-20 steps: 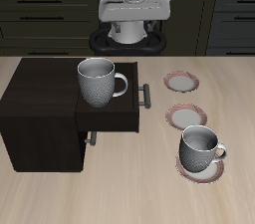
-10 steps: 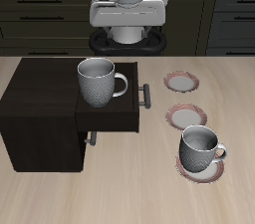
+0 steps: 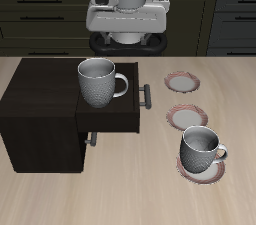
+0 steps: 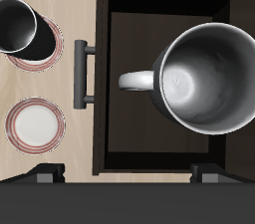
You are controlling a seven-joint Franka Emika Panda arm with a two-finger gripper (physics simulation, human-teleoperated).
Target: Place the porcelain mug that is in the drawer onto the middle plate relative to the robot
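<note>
Lettering or branding is seen nowhere. The porcelain mug (image 3: 98, 81) is stood upright in the pulled-out drawer (image 3: 108, 116), handle turned toward the plates. The middle plate (image 3: 187, 117) is left bare on the tabletop (image 3: 120, 194); a second mug (image 3: 200, 149) is set on the plate nearest the front edge. The gripper (image 3: 127, 14) is held high behind the cabinet; its jaws are spread.

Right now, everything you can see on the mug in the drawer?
The porcelain mug stands upright in the open drawer, pale-grey speckled with a lighter rim and pale, empty inside. Its single loop handle points toward the drawer's bar-handle front. Nothing touches it but the drawer floor; the tool is well above it.
</note>
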